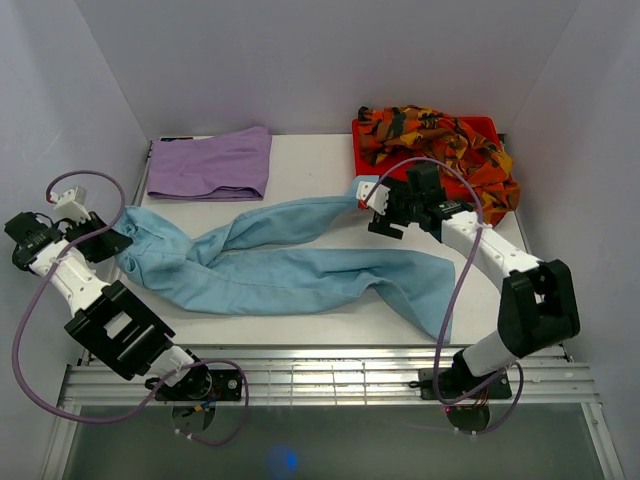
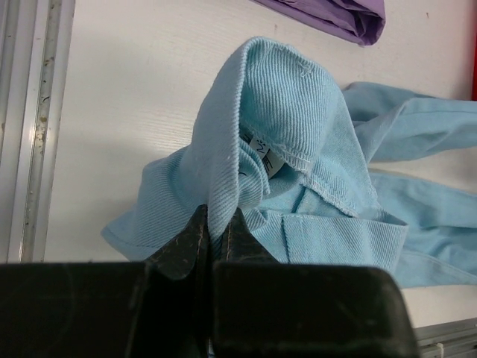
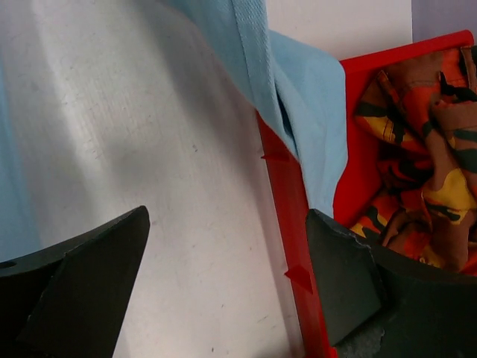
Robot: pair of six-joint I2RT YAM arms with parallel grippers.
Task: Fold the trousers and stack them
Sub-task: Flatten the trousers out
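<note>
Light blue trousers [image 1: 300, 270] lie spread across the middle of the white tabletop [image 1: 310, 160], waist end at the left and both legs running to the right. The left fingers [image 1: 103, 243] are pressed together on a fold of the waistband, and in the left wrist view the ribbed cloth rises in a peak straight out of the pinch [image 2: 190, 239], with a small white label showing just inside the hem. One leg runs up toward the far right, and its end lies against the near left corner of a red bin [image 1: 362, 150]; the right wrist view shows that blue hem draped over the bin's wall [image 3: 294, 224]. The other leg lies nearer the arms and trails toward the near edge of the tabletop on the right. The right fingers [image 1: 388, 222] stand spread wide just above that corner, one over bare tabletop [image 3: 97, 276] and the other over the bin, with nothing between them. Orange-red-black patterned trousers [image 1: 440, 140] sit bunched in the bin. Folded lilac trousers [image 1: 215, 162] rest at the far left of the tabletop, apart from the blue pair.
</note>
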